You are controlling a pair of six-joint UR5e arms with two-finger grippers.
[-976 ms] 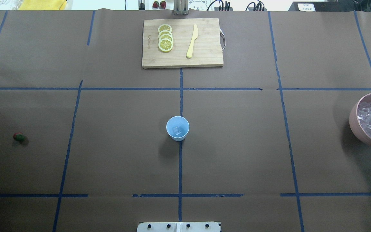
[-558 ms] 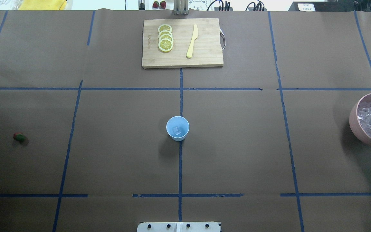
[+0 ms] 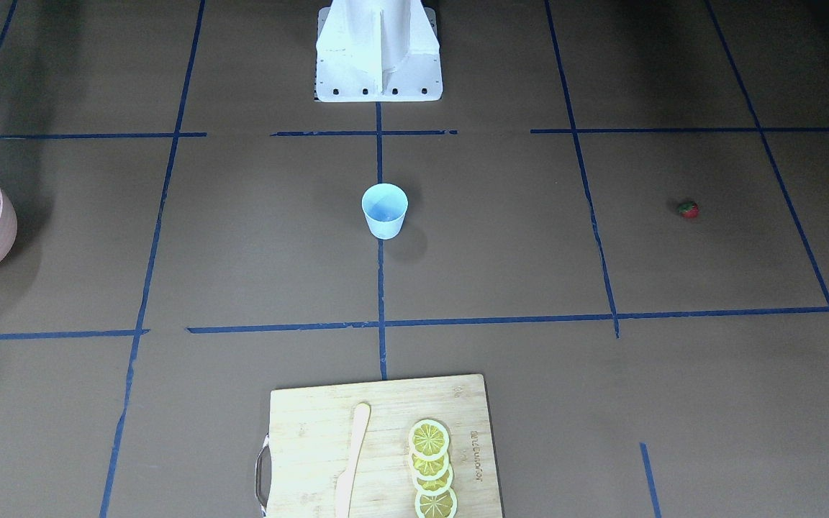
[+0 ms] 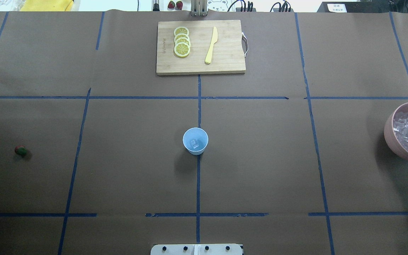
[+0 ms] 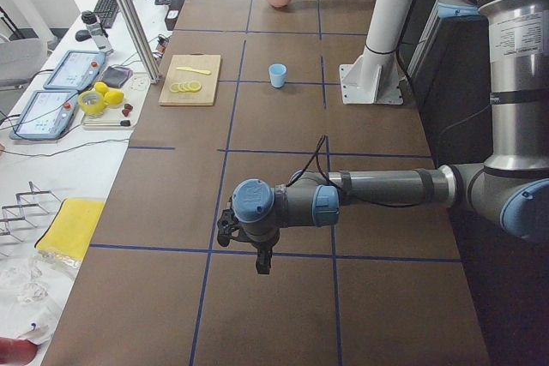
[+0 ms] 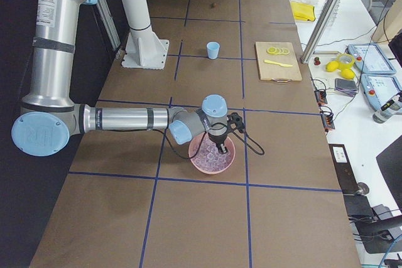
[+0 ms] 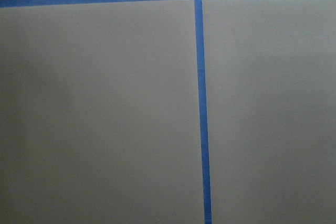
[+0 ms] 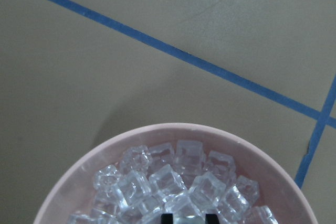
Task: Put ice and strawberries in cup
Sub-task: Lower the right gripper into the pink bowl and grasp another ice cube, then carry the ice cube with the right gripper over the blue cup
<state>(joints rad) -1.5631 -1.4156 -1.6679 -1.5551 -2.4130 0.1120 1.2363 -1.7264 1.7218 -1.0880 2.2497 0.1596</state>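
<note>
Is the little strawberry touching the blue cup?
Apart. The overhead view shows the strawberry far left of the cup, bare table between them.

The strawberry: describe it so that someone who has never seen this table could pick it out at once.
On the brown table with blue tape lines, find the light-blue cup at the middle. Far toward the robot's left lies the strawberry: tiny, red with a green top, alone on bare paper.

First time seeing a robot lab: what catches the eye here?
The pink bowl heaped with clear ice at the robot's far right, the right gripper poised over the cubes. Then the pale-blue cup alone at the centre, one cube inside, and a tiny strawberry far left.
</note>
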